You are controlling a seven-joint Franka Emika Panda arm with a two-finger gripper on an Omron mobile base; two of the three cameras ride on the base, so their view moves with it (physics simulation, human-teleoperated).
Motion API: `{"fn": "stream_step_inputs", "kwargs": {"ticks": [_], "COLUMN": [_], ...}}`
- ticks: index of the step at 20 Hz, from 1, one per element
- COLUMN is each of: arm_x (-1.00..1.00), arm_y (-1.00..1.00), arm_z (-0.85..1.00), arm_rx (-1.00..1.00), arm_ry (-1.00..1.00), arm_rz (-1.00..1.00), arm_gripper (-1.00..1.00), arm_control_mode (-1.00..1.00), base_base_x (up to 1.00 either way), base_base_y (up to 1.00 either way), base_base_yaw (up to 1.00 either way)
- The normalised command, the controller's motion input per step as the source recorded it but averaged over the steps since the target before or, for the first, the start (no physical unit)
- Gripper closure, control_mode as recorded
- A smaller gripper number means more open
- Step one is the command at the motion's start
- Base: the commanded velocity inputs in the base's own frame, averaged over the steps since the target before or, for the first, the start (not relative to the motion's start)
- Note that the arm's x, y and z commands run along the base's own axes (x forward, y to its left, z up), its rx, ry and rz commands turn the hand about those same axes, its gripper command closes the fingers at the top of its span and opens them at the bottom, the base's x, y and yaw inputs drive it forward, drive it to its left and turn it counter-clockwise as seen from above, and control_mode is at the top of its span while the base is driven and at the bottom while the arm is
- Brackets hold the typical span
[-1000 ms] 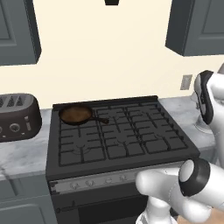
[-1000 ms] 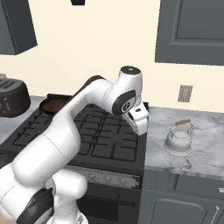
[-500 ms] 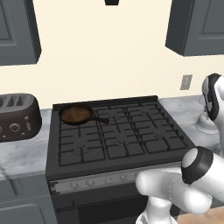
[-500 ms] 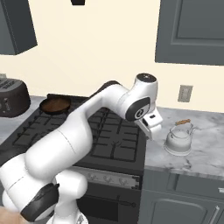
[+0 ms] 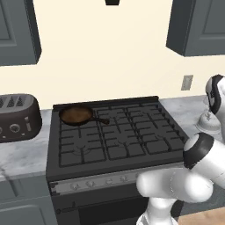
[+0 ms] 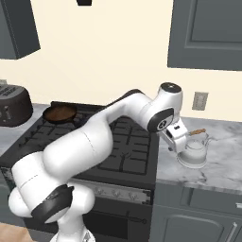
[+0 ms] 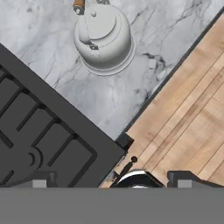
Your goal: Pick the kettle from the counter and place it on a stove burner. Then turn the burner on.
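Silvery-white and untouched, the kettle (image 6: 193,150) sits upright on the marble counter (image 6: 222,163) to the right of the black range (image 6: 118,146), so you have nothing of the task completed yet. Your gripper (image 6: 177,142) hangs just beside the kettle on its stove side, above the counter edge, with the jaws spread wide and nothing between them. From the hand view the kettle (image 7: 103,39) lies near the top of the picture, well ahead of the finger tips (image 7: 39,179), so I judge you are in the approach and not yet lined up over the arched handle with its brown wooden piece (image 7: 78,6). What is left for you: centre on the handle, come down, close, lift, carry it across to a stove burner (image 5: 127,141), set it down, then turn the matching knob on the front panel. A frying pan (image 5: 77,115) occupies the rear left burner, so pick another one.
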Motion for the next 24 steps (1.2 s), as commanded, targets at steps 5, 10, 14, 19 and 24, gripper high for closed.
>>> {"fn": "stream_step_inputs", "kwargs": {"ticks": [5,10,14,19,24], "arm_x": [0.38,0.44,0.34,0.23,0.33], "arm_y": [-0.38,-0.31,-0.25,-0.28,-0.15], "arm_z": [-0.09,-0.09,-0.11,-0.12,-0.12], "arm_rx": [0.00,0.00,0.00,0.00,0.00], "arm_ry": [0.00,0.00,0.00,0.00,0.00], "arm_rz": [0.00,0.00,0.00,0.00,0.00], "arm_gripper": [-1.00,-1.00,-1.00,-1.00,-1.00], "arm_control_mode": [-1.00,-1.00,-1.00,-1.00,-1.00], "base_base_x": [0.00,0.00,0.00,0.00,0.00], "base_base_y": [0.00,0.00,0.00,0.00,0.00], "base_base_yaw": [0.00,0.00,0.00,0.00,0.00]}}
